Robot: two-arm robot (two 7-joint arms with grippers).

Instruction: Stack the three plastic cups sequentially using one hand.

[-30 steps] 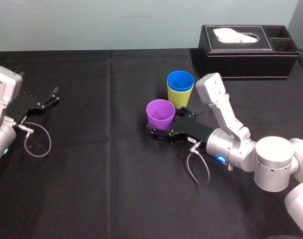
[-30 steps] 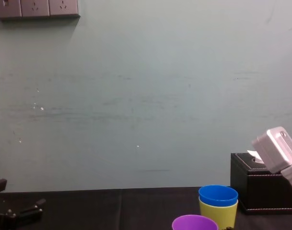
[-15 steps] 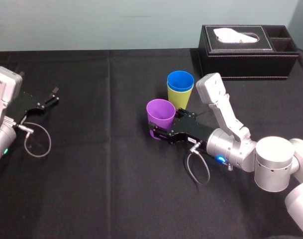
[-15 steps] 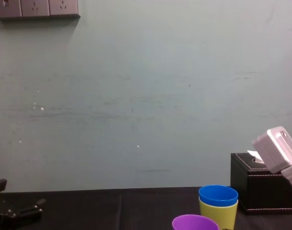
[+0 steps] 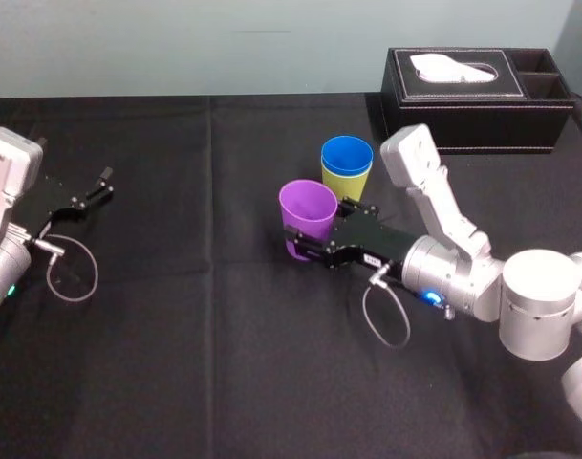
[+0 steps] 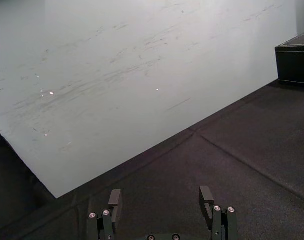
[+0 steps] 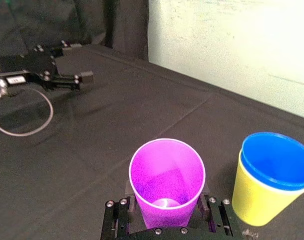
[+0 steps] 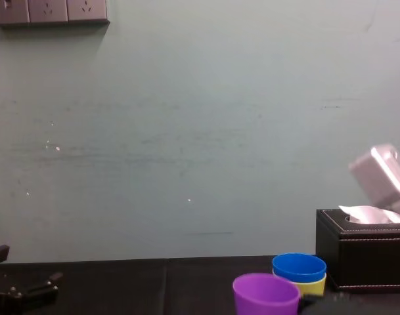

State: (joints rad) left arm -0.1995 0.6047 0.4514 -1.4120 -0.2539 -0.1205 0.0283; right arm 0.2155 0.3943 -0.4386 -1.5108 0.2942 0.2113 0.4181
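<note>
Right gripper (image 5: 306,249) clamps upright purple cup (image 5: 308,212); blue cup (image 5: 346,155) nested in yellow-green cup (image 5: 342,188) stands just beside at 1 o'clock. Left gripper (image 5: 101,185) idle at 9 o'clock, fingers spread

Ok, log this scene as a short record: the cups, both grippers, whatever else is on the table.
purple cup: upright, clamped around its middle, beside the stacked pair
blue cup: nested inside the yellow-green cup
yellow-green cup: upright on the table
right gripper: shut on the purple cup
left gripper: open, holding nothing, parked at the table's left
tissue box: black, far right
progress: two of three cups stacked
</note>
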